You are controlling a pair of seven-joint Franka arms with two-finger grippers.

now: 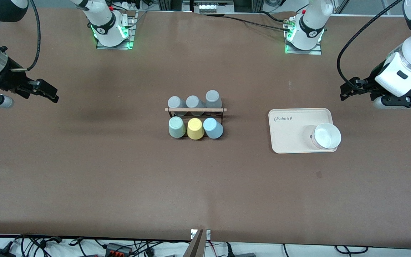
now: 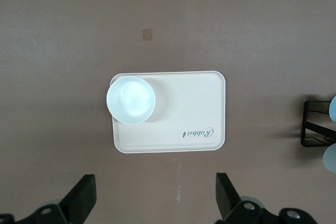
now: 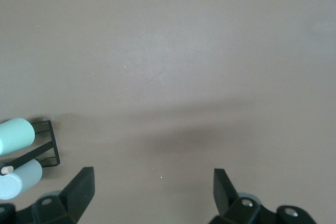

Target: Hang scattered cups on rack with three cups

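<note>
Rack (image 1: 195,110): one, black wire with a light wooden rod across its top, standing mid-counter (image 1: 120,171).

Cups on rack: six in total, all upside down on pegs, in two rows of three.
- Row farther from the front camera: three grey cups (image 1: 193,102).
- Row nearer the front camera: mint green cup (image 1: 176,127) toward the right arm's end, yellow cup (image 1: 195,129) in the middle, light blue cup (image 1: 213,127) toward the left arm's end. The three sit just beside one another.

No cup lies loose on the counter surface.

Tray (image 1: 287,135): one, cream, rectangular, flat on the counter toward the left arm's end, well apart from the rack. One white bowl (image 1: 327,136) sits on the tray corner nearest the left arm's end and the front camera.

Left claw (image 1: 348,91): raised over bare counter at the left arm's end of the counter, fingers spread wide, holding nothing. Its wrist view looks down on the tray and bowl.

Right claw (image 1: 43,91): raised over bare counter at the right arm's end, fingers spread wide, empty. Its wrist view catches the rack's end with two cups.
</note>
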